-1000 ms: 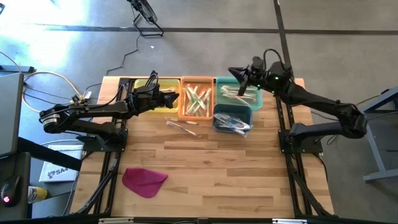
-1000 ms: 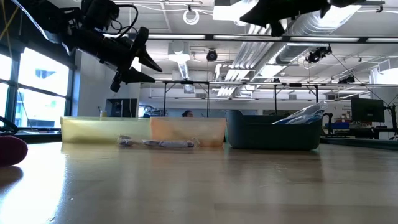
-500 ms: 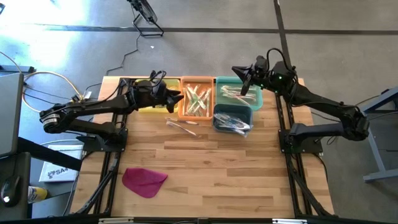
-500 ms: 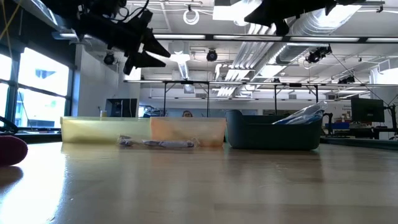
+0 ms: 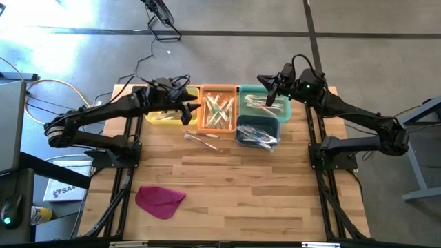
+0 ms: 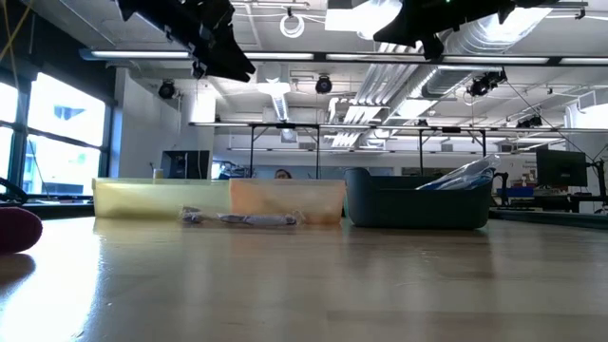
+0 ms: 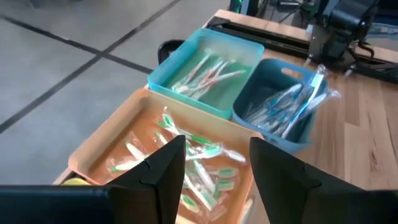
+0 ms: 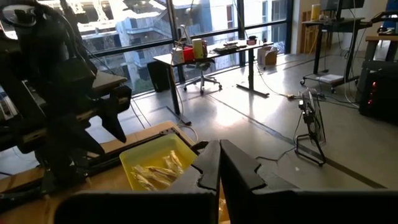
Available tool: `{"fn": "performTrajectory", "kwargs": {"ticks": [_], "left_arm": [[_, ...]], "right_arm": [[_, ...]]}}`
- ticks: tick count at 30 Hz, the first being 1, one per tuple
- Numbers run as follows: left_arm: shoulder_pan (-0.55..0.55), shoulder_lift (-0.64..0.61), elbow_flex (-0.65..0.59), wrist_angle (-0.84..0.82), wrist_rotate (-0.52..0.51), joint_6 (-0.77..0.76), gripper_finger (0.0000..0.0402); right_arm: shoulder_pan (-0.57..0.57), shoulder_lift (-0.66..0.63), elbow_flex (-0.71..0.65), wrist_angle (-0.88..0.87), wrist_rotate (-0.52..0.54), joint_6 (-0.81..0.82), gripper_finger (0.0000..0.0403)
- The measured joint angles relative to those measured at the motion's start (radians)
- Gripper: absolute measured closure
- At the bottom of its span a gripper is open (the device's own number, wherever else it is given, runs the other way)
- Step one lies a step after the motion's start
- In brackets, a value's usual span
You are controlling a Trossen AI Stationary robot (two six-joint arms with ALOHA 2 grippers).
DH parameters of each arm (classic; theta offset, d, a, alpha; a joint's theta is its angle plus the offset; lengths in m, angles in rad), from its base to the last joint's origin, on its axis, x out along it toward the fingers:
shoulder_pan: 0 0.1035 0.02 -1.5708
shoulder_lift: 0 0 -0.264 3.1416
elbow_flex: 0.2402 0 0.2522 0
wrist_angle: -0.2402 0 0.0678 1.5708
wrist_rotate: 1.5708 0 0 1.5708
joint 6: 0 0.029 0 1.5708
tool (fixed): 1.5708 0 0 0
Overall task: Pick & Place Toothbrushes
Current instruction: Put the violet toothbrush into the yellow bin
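Observation:
Wrapped toothbrushes lie in four bins at the table's far edge: yellow [image 5: 164, 115], orange [image 5: 217, 109], teal [image 5: 265, 103] and dark blue [image 5: 257, 131]. A wrapped toothbrush [image 5: 200, 138] lies flat on the wood in front of the orange bin. My left gripper [image 5: 192, 109] hangs open and empty high above the seam between the yellow and orange bins; its wrist view looks down on green-handled toothbrushes [image 7: 205, 152]. High over the teal bin's far edge, my right gripper [image 5: 266, 87] is shut and empty, pointing level toward the left arm.
A magenta cloth piece [image 5: 160, 200] lies near the table's front left. The wood between it and the bins is bare except just in front of the orange bin. In the low view both grippers, left [image 6: 224, 59] and right [image 6: 429, 40], hang well above the bin rims.
My left gripper has risen from just above the yellow bin to well over the bin rims, rolling about its own axis and tipping up toward level. It has stayed open and empty.

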Motion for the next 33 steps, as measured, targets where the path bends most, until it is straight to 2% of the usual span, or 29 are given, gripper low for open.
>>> {"fn": "performTrajectory", "kwargs": {"ticks": [18, 25, 33], "left_arm": [[0.0, 0.0, 0.007, -0.001, 0.001, -0.004, 0.0226], [-0.002, 0.0, 0.007, 0.001, 0.055, -0.012, 0.0226], [-0.104, 0.047, 0.008, 0.053, 0.011, 0.011, 0.0226]], "right_arm": [[0.0, 0.0, 0.0, -0.012, 0.0, 0.0, 0.04], [0.0, 0.0, 0.0, -0.012, 0.0, 0.0, 0.04], [0.0, 0.0, 0.0, -0.012, 0.0, -0.052, 0.04]]}}
